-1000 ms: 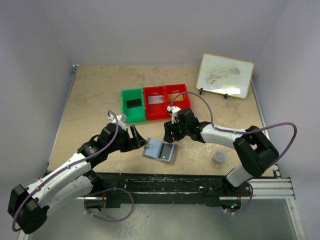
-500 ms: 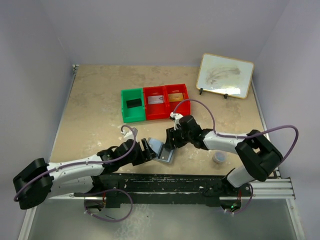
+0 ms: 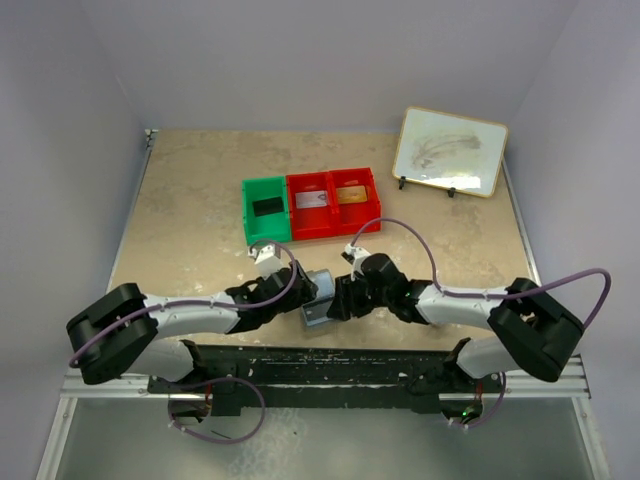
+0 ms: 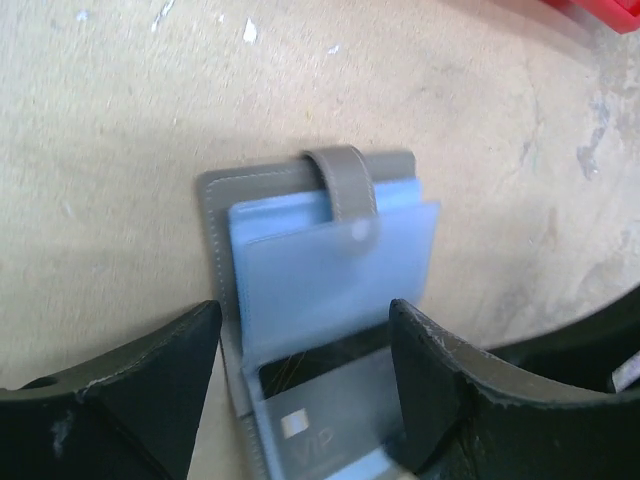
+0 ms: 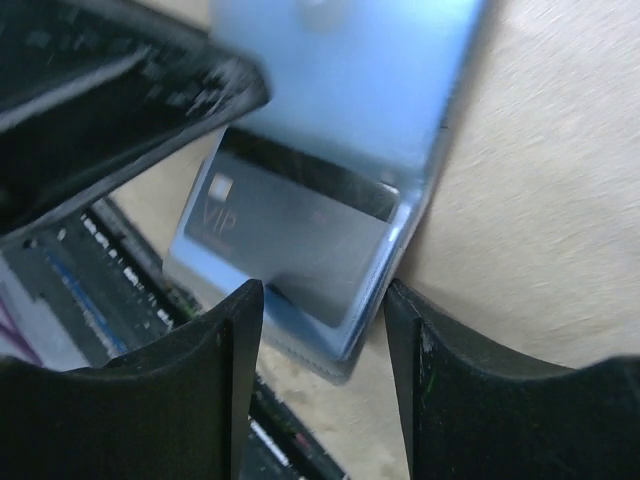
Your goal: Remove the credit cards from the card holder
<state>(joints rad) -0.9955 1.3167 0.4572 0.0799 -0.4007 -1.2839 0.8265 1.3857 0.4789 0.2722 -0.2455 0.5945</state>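
- Two arms lie low and stretched along the near edge of the table [image 3: 190, 200]. They reach in from the near-left and near-right corners and meet near the middle of that edge.
- Left gripper [image 3: 297, 291]: its forearm runs almost level with the table. Its fingers [image 4: 120, 390] are spread wide, and the near part of the card holder [image 4: 320, 250] sits between them.
- Right gripper [image 3: 343, 297]: its fingers [image 5: 215, 400] stand apart on either side of the holder's lower edge. I cannot tell whether they pinch it.
- Card holder: grey with stitched edges, lying open by the middle of the near edge. A pale blue inner flap and a strap with a snap face up.
- One grey card [image 5: 285, 235] marked VIP, with a dark stripe, sits tucked in the holder's sleeve.
- Toward the far edge are a green bin [image 3: 265, 210] and two red bins [image 3: 332, 203], with a whiteboard [image 3: 450, 152] at the far-right corner.
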